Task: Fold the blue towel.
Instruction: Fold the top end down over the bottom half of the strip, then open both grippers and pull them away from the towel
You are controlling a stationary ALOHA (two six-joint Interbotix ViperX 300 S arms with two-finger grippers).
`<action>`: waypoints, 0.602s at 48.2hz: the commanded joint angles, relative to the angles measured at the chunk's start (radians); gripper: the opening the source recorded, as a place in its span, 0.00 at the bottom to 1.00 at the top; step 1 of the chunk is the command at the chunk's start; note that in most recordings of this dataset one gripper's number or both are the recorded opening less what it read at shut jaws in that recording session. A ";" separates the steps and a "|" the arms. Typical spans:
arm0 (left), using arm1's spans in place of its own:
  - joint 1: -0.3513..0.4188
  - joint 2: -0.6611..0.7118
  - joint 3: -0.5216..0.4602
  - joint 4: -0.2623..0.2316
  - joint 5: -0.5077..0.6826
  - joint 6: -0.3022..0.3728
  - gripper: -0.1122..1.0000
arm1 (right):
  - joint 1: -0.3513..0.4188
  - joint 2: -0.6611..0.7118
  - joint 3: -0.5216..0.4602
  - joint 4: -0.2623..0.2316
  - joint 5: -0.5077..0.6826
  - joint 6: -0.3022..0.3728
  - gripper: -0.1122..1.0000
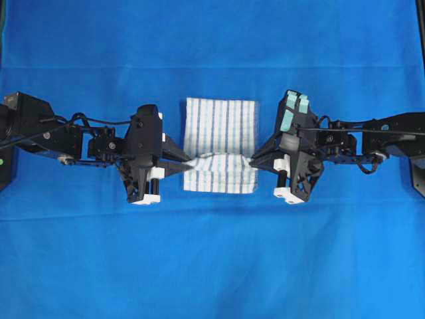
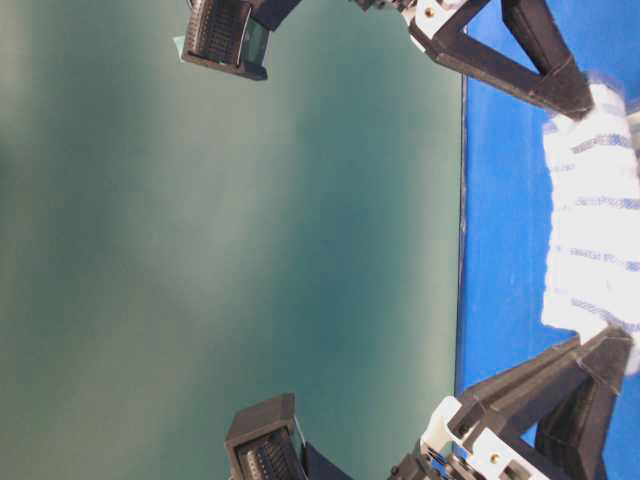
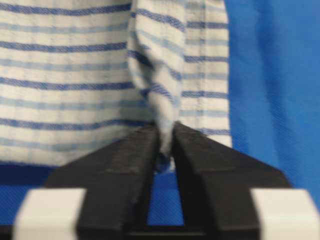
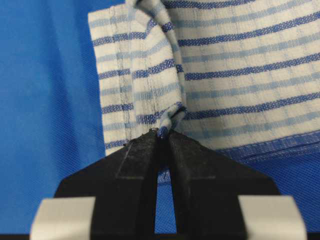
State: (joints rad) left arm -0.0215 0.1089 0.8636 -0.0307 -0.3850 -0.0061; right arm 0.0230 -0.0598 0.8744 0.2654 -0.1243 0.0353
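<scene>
Blue towel (image 1: 220, 123): white woven cloth, thin dark- and pale-blue stripes, partly folded. Left gripper (image 1: 188, 164) and right gripper (image 1: 252, 161) each pinch a bunched edge.

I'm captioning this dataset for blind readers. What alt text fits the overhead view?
Two black robot arms reach in from left and right over a blue table cloth, each pinching one side of a blue towel. The left pincer and right pincer lift a bunched ridge across the towel.
</scene>
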 commanded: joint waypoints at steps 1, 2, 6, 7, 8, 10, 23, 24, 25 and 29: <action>-0.006 -0.012 -0.015 -0.002 -0.008 0.000 0.26 | 0.009 -0.008 -0.021 0.005 0.003 0.000 0.18; -0.006 -0.012 -0.015 -0.002 -0.008 0.000 0.29 | 0.011 -0.008 -0.023 0.006 0.005 0.000 0.18; -0.008 -0.015 -0.014 -0.002 -0.005 -0.009 0.44 | 0.020 -0.008 -0.026 0.005 0.000 0.000 0.21; -0.006 -0.017 -0.014 -0.002 -0.005 -0.012 0.46 | 0.026 -0.008 -0.028 0.005 0.000 -0.002 0.25; -0.006 -0.018 -0.012 -0.002 -0.003 -0.015 0.49 | 0.029 -0.008 -0.028 0.005 0.002 -0.002 0.30; -0.006 -0.025 -0.011 -0.002 0.002 -0.020 0.54 | 0.037 -0.011 -0.032 0.003 0.005 -0.003 0.43; -0.008 -0.229 0.012 0.002 0.133 -0.003 0.62 | 0.051 -0.137 -0.061 -0.011 0.115 -0.017 0.63; -0.006 -0.252 0.015 0.003 0.150 -0.002 0.62 | 0.051 -0.153 -0.061 -0.017 0.126 -0.017 0.63; -0.006 -0.276 0.018 0.003 0.164 -0.002 0.62 | 0.051 -0.170 -0.063 -0.025 0.133 -0.017 0.64; -0.006 -0.393 0.043 0.005 0.207 0.002 0.62 | 0.051 -0.244 -0.058 -0.052 0.155 -0.017 0.64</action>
State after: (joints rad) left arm -0.0245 -0.1749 0.9004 -0.0291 -0.2056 -0.0061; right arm 0.0706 -0.2286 0.8345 0.2347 0.0169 0.0199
